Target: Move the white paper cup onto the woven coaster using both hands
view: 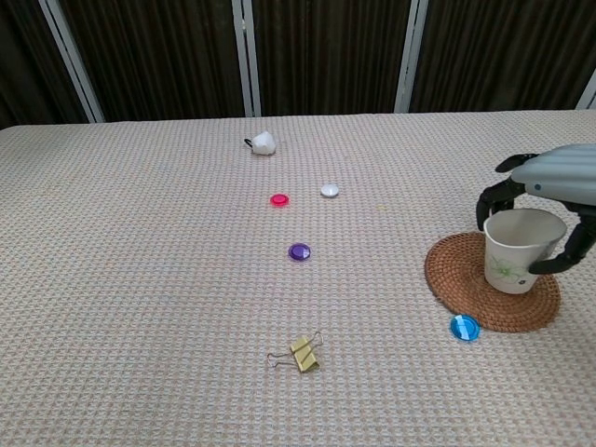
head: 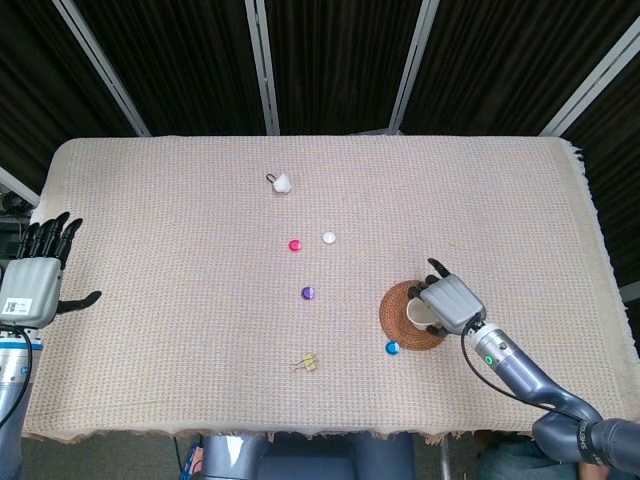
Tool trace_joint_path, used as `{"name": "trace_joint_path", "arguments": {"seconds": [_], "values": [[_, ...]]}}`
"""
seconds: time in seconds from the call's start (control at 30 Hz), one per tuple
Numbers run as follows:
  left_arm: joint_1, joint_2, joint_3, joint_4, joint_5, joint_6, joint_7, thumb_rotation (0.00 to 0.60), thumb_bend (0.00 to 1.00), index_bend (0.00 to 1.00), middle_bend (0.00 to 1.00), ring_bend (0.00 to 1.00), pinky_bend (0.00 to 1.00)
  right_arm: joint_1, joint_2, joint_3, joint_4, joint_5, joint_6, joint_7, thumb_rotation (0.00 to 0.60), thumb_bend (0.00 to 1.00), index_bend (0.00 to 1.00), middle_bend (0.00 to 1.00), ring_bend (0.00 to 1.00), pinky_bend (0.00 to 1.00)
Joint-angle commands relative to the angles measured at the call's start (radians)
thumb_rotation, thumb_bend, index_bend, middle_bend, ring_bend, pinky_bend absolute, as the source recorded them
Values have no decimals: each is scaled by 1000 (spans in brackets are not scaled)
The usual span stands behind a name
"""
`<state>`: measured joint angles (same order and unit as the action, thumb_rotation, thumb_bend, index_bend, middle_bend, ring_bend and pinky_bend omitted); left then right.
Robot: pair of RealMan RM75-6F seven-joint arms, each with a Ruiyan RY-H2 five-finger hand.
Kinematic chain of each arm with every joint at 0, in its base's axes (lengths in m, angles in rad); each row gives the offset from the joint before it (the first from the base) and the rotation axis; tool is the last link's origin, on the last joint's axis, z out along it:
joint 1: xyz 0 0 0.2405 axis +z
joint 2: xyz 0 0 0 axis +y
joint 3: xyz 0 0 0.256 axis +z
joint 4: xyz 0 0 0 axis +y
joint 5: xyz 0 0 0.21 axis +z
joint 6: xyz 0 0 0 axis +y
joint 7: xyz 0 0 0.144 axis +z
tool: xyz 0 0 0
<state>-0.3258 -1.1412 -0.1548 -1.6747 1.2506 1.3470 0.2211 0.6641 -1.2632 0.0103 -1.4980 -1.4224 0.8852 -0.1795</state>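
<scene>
The white paper cup (view: 514,251) with a green print is over the round woven coaster (view: 462,281), its base at or just above the weave; I cannot tell whether it touches. My right hand (view: 549,186) grips it from the side, fingers wrapped round the rim. In the head view the right hand (head: 450,301) covers part of the cup (head: 417,312), which sits over the right half of the coaster (head: 395,308). My left hand (head: 38,275) hovers open past the table's left edge, fingers spread, holding nothing.
A blue cap (view: 464,327) lies just in front of the coaster. A gold binder clip (view: 300,354) sits near the front. Purple (view: 299,251), pink (view: 279,199) and white (view: 330,190) caps lie mid-table, and a small white ball (view: 264,142) further back.
</scene>
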Motion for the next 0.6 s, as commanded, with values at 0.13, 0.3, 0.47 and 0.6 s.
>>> {"name": "trace_joint_path", "arguments": {"seconds": [0.13, 0.3, 0.47, 0.6], "values": [[1, 0, -1, 0, 1, -1, -2, 600, 0, 0, 0, 0, 0, -8, -6, -1, 17, -23, 23, 23, 600, 132, 311, 395, 265, 0], [0, 1, -2, 1, 1, -6, -3, 600, 0, 0, 0, 0, 0, -23, 2, 2, 2, -34, 58, 17, 600, 0, 11, 91, 97, 0], [1, 2, -2, -1, 3, -8, -7, 600, 0, 0, 0, 0, 0, -51, 38, 13, -81, -6, 96, 0, 600, 0, 0, 0, 0, 0], [4, 6, -1, -5, 9, -6, -12, 600, 0, 0, 0, 0, 0, -82, 73, 18, -145, 6, 146, -16, 600, 0, 0, 0, 0, 0]]}}
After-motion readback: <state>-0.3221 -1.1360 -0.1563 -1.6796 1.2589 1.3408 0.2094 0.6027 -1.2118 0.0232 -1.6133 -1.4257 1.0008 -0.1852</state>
